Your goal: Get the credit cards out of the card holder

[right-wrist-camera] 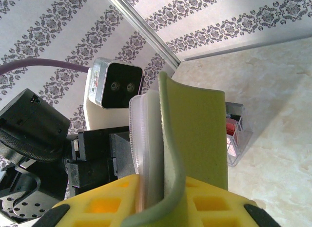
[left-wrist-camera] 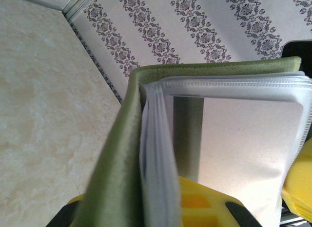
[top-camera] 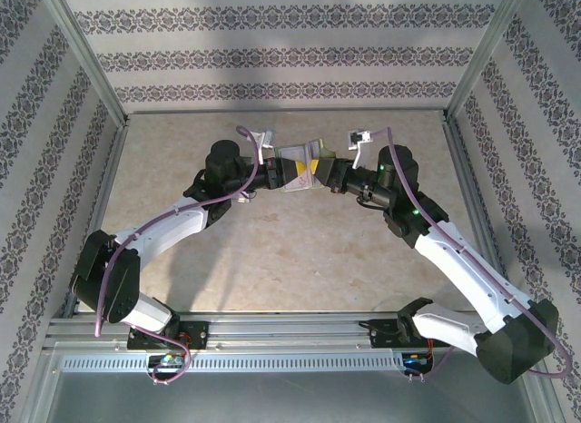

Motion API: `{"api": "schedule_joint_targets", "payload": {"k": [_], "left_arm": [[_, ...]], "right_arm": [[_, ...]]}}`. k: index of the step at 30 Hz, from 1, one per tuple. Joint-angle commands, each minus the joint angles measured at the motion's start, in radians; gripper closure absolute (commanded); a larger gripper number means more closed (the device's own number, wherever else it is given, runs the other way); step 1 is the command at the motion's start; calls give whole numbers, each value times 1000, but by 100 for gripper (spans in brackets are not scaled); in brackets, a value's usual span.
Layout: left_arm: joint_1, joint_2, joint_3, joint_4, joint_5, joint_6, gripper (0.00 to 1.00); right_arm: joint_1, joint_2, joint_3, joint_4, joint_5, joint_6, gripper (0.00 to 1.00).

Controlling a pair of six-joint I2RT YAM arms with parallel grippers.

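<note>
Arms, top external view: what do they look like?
The left arm and right arm have white shells, black joints and a purple cable each. Tool fingers are yellow with square recesses; a white camera box sits on each wrist.

Bright, even overhead light, soft shadows, wrist views blurred up close.

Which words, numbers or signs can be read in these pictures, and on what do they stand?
No text can be read.
Side of the camera housing: marks too blurred.
Red card: print too small.
Card holder: its sleeves show no print.
</note>
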Motion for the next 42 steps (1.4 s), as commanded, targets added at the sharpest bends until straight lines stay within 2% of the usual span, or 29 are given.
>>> {"api": "schedule_joint_targets", "payload": {"k": [1,5,10,18,24,30,36,42], "left_arm": [[-11,10,-1,75,31,-15,87],[-11,28,0,98,45,-30,87],[-11,45,3,118,57,-41,87],[-11,48,6,123,63,-43,87],[-12,47,7,125,66,-44,87],[-11,44,8,126,66,-46,87],[-11,22,6,96,60,-29,76],[-8,-2,-6,64,50,-24,62]], "right_arm": [[-9,-15,-12,45,-17,7,77],[-10,-14,-14,67,-29,17,78],[-9,-9,-14,90,-46,30,71],[-10,-8,-18,90,-39,29,71],[-10,-11,-18,89,-39,27,77],[-10,-14,-22,87,-38,25,89],[-10,-35,-23,46,13,2,100],[-11,-55,-28,3,81,-13,100]]}}
